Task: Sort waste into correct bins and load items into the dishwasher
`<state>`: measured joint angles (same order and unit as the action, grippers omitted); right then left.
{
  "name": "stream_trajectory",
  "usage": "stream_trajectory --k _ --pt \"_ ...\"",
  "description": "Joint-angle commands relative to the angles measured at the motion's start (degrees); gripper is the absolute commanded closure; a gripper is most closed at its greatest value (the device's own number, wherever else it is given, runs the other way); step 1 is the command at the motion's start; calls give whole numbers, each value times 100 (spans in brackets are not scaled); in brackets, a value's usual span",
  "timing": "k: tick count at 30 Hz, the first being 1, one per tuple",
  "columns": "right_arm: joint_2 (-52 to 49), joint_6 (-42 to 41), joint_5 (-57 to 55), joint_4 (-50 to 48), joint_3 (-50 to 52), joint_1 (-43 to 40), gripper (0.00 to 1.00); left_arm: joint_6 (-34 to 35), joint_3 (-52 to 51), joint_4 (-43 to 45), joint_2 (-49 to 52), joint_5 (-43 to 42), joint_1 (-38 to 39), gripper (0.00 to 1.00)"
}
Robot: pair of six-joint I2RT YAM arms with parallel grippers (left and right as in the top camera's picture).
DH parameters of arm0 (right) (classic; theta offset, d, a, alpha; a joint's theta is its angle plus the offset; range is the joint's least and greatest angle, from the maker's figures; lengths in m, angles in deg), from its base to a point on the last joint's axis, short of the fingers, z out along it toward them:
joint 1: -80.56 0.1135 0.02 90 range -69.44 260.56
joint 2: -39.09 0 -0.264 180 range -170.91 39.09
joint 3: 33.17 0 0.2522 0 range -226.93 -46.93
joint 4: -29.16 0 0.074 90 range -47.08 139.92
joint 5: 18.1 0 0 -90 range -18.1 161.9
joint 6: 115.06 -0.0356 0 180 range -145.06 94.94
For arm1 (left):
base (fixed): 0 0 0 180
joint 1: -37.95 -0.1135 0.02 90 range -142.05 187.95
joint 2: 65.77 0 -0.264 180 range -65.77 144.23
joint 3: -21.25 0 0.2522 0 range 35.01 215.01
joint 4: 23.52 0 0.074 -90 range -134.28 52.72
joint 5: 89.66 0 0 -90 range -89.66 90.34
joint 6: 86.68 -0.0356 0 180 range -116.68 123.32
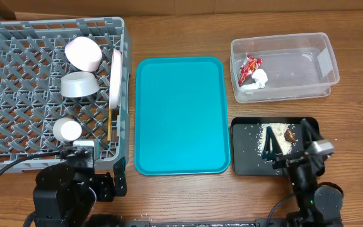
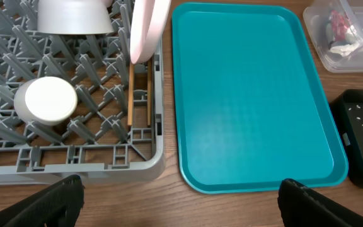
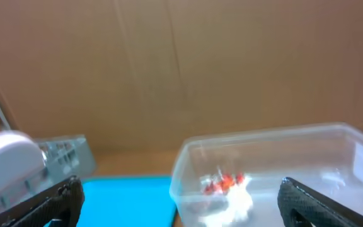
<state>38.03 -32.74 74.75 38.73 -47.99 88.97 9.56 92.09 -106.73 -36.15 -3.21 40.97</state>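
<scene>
Overhead — chopsticks [image 1: 109, 126] run near-to-far inside rack [image 1: 17, 113].

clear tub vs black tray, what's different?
The clear tub is see-through with taller walls; the black tray is opaque and shallow. The tub holds a red wrapper and white tissue; the tray holds rice and a brown scrap. Both are rectangular, right of the teal tray.

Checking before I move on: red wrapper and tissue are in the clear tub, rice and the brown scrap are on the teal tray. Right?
Not quite. The red wrapper and tissue are in the clear tub, but the rice and brown scrap lie in the black tray, not on the teal tray. The overhead view shows this.
</scene>
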Motion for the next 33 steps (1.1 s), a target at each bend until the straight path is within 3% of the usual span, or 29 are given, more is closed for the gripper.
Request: stream_trajectory --k 1,4,33 --pt "92 743 315 365 59 9 0 -24 -15 2 -39 76 26 0" --pt "90 1091 470 857 59 4 0 -24 -15 2 -39 76 26 0" --pt "90 1113 433 839 57 -474 0 -24 -15 2 -39 76 26 0"
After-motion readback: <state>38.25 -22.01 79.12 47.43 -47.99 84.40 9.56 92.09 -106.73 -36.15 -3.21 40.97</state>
